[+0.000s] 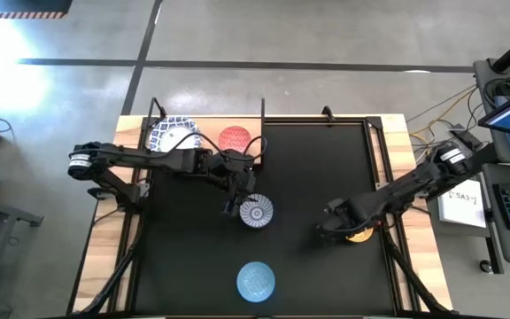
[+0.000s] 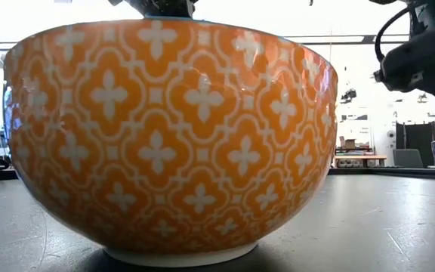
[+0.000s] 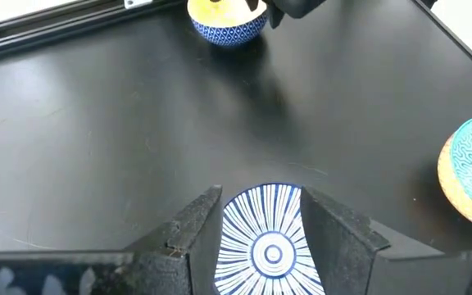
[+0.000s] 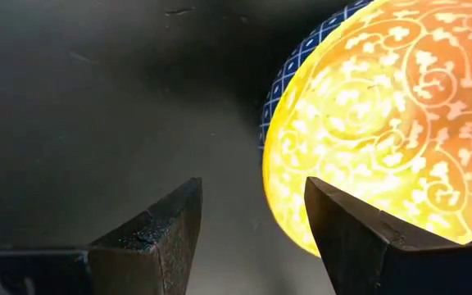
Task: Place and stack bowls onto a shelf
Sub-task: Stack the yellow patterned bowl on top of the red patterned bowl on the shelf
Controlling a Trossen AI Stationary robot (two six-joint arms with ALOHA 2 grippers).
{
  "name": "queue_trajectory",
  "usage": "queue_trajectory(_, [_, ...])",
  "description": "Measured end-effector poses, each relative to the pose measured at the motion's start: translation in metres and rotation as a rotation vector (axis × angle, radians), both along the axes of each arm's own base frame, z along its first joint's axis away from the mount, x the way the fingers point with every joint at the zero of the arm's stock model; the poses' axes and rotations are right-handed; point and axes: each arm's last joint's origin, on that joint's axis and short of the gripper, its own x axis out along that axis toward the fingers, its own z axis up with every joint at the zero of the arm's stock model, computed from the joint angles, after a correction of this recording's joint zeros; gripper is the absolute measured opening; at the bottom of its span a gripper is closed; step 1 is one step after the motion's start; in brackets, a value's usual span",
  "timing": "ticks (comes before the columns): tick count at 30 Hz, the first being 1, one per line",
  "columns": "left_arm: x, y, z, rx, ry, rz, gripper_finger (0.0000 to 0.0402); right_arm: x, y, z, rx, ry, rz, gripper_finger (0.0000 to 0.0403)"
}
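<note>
A blue-grey radial-patterned bowl (image 1: 257,211) sits on the black mat at mid-table. My left gripper (image 1: 235,204) hovers open at its left edge. In the left wrist view the bowl (image 3: 270,233) shows between and beyond the two fingers. A bowl that is yellow inside and blue outside (image 1: 359,234) stands at the mat's right. My right gripper (image 4: 252,238) points down, open, with the bowl's rim (image 4: 270,164) below the gap between its fingers. The shelf (image 1: 206,122) at the far left carries a white blue-patterned bowl (image 1: 173,133) and a red bowl (image 1: 235,139).
A bowl, light blue inside (image 1: 256,281) and orange outside (image 2: 172,136), stands near the mat's front edge and fills the low view. The mat between the bowls is bare (image 1: 308,168). Thin black shelf posts (image 1: 262,111) rise at the far edge.
</note>
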Motion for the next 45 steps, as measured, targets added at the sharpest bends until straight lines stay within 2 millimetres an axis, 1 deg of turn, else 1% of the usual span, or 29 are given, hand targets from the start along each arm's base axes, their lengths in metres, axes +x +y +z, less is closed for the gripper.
queue_trajectory(4, [0.0,0.001,0.0,-0.005,0.005,0.006,0.0146,0.002,0.001,-0.006,-0.01,0.02,0.063,0.0203])
queue_trajectory(8, [-0.002,0.002,-0.002,-0.027,0.038,0.027,0.0146,0.002,0.001,-0.008,-0.011,0.026,0.119,0.0182])
queue_trajectory(13, [-0.004,0.002,-0.005,-0.047,0.072,0.045,0.0146,0.001,0.0,-0.01,-0.019,0.045,0.132,0.0128])
queue_trajectory(22, [-0.004,0.002,-0.004,-0.061,0.07,0.055,0.0146,-0.001,-0.001,-0.013,-0.028,0.05,0.176,0.0018])
queue_trajectory(27, [-0.004,0.001,-0.004,-0.058,0.068,0.049,0.0146,-0.001,-0.001,-0.013,-0.018,0.044,0.225,0.0012])
queue_trajectory(29, [-0.004,0.001,-0.004,-0.038,0.061,0.005,0.0146,-0.001,-0.001,-0.011,-0.006,0.028,0.273,0.0011])
queue_trajectory(34, [-0.005,-0.004,-0.003,-0.034,0.019,-0.259,0.0146,0.007,0.001,0.004,0.026,-0.073,0.421,0.001])
queue_trajectory(36, [-0.005,-0.006,-0.003,-0.033,-0.007,-0.346,0.0145,0.013,0.004,0.013,0.036,-0.143,0.515,0.001])
queue_trajectory(41, [-0.004,-0.007,-0.001,-0.034,-0.046,-0.408,0.0145,0.038,0.015,0.047,0.049,-0.473,0.777,0.0009])
queue_trajectory(45, [-0.005,-0.009,0.0,-0.076,-0.06,-0.455,0.0145,0.058,0.022,0.082,0.005,-0.742,0.943,0.0009])
